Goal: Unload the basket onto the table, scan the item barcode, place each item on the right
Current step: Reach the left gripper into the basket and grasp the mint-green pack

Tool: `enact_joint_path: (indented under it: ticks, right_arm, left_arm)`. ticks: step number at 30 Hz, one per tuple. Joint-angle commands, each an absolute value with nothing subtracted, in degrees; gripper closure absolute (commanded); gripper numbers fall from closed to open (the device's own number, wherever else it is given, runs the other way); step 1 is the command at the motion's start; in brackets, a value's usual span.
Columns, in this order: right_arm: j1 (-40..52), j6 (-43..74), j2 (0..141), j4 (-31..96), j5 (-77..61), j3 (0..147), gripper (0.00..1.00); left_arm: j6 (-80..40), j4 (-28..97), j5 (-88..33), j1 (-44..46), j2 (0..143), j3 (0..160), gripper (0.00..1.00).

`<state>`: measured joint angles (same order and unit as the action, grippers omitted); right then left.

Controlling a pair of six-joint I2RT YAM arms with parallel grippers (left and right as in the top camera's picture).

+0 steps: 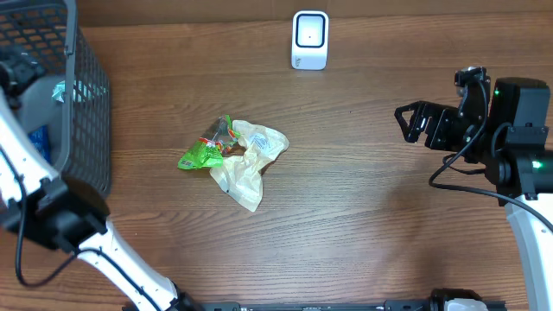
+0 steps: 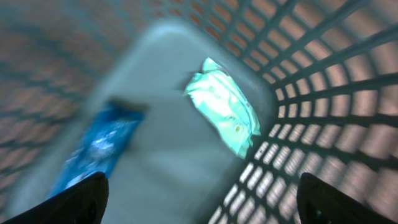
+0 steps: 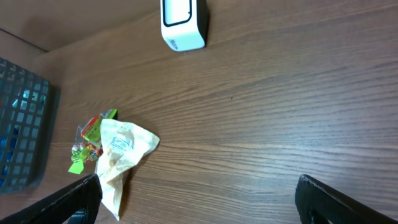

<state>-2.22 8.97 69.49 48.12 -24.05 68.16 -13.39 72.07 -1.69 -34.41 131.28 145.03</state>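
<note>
A white box-shaped barcode scanner (image 1: 310,40) stands at the far edge of the brown wooden table (image 1: 363,216). Nearer than the scanner and to its left lies a cream crumpled plastic bag (image 1: 248,164), touching a green crinkled packet (image 1: 200,156). Far left of the scanner stands a dark mesh basket (image 1: 86,104). Right of the scanner, the right arm's black fingers (image 1: 413,109) are spread apart, holding nothing

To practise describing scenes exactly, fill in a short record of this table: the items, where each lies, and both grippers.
Basket: dark plastic mesh basket, left edge
In basket: blue shiny packet; mint-green packet
On table: green snack wrapper touching crumpled cream bag
Scanner: white boxy barcode scanner, far edge
Left gripper: open, inside basket
Right gripper: open, empty, above wooden table
</note>
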Motion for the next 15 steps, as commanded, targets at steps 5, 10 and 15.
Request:
enact_joint_path:
  ticks: [5,10,15]
  right_arm:
    - [-2.3,9.0,71.7,48.3,-24.6,68.5,0.0]
    - [-2.3,9.0,72.9,49.0,-24.6,68.5,0.0]
    - [-2.3,9.0,73.0,49.4,-24.6,68.5,0.0]
  left_arm:
    - [-9.1,64.0,1.0,-28.2,140.2,144.8,0.08]
    - [-10.4,59.4,5.8,-25.8,144.7,144.8,0.06]
    - [-15.9,57.8,6.8,-25.5,148.5,144.8,0.06]
